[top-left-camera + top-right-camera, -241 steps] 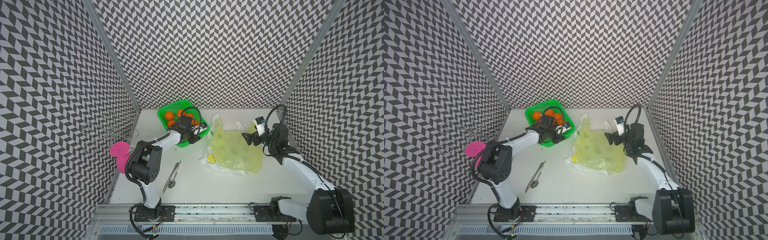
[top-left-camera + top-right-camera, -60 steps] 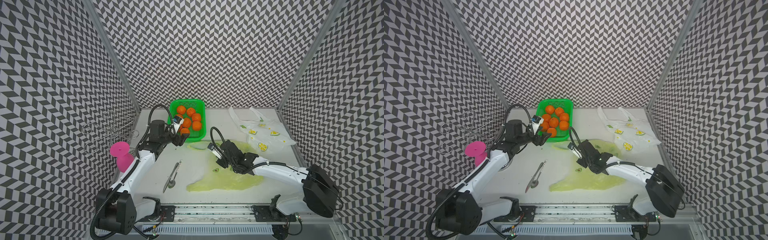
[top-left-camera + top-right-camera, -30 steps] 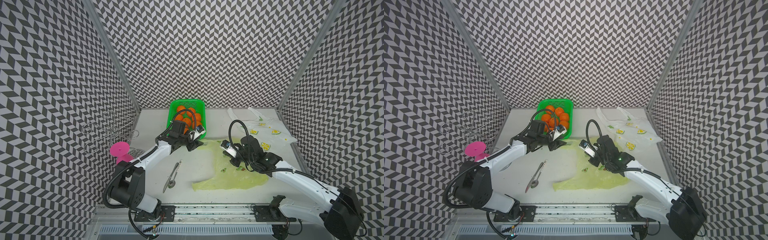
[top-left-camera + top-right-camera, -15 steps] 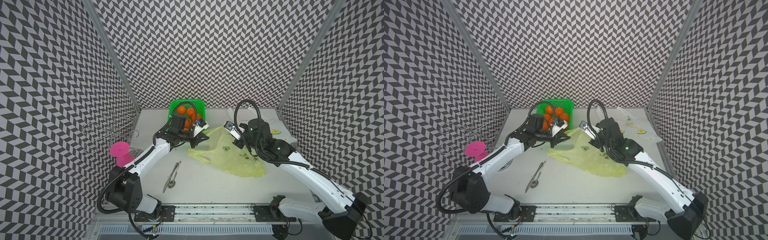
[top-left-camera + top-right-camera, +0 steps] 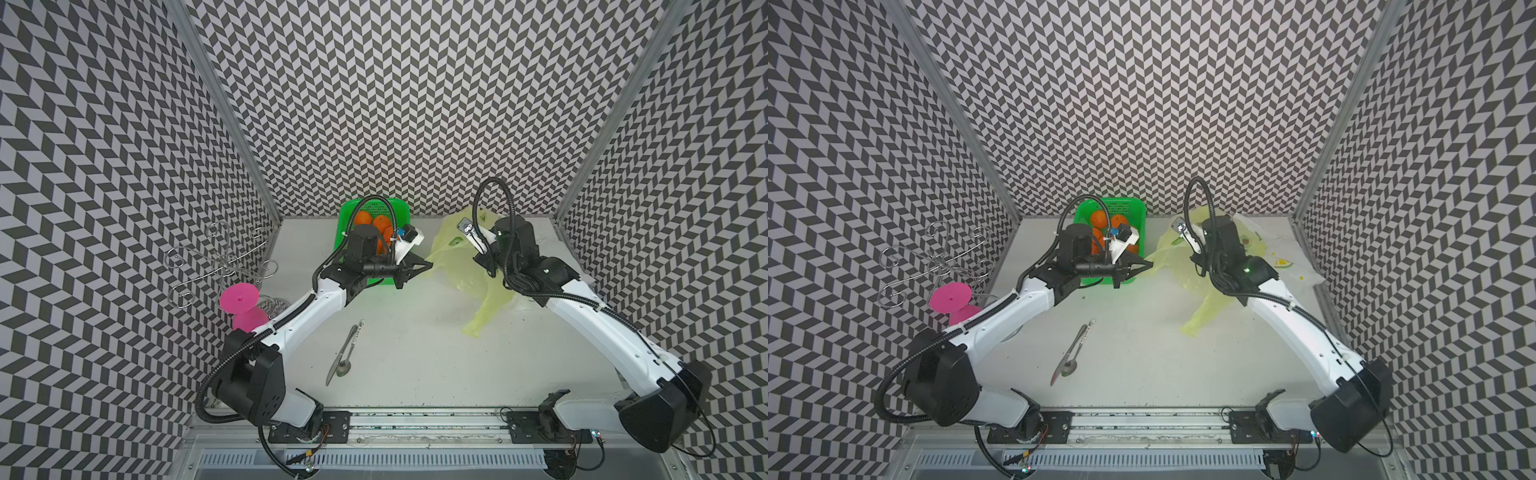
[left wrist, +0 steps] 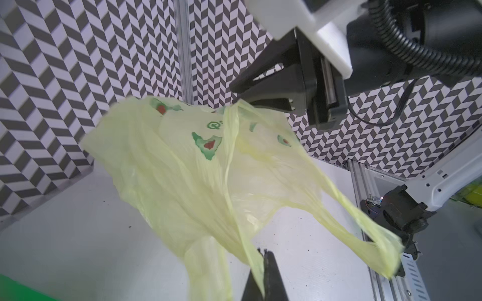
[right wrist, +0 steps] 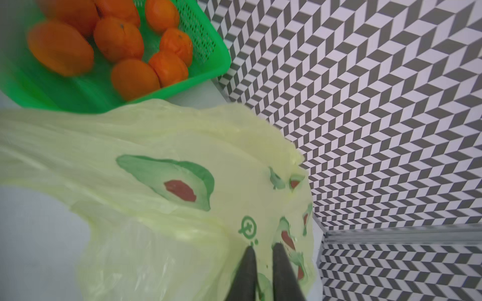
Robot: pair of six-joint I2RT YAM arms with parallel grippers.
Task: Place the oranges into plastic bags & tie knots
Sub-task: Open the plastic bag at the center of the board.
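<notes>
The yellow bag (image 5: 455, 253) hangs crumpled above the desk (image 5: 415, 357), stretched between the two arms just right of the green basket (image 5: 344, 216). One end of it trails down toward the desk on the near side. The left gripper (image 6: 263, 252) has its jaws closed tight on a strip of the bag's edge. The right gripper (image 7: 263, 249) is over the bag's printed side, its jaws only narrowly apart, with film showing in the gap. The oranges (image 7: 118, 39) all lie in the basket at the far side of the desk. The white bag (image 5: 1287, 245) lies flat at the far right, behind the right arm.
</notes>
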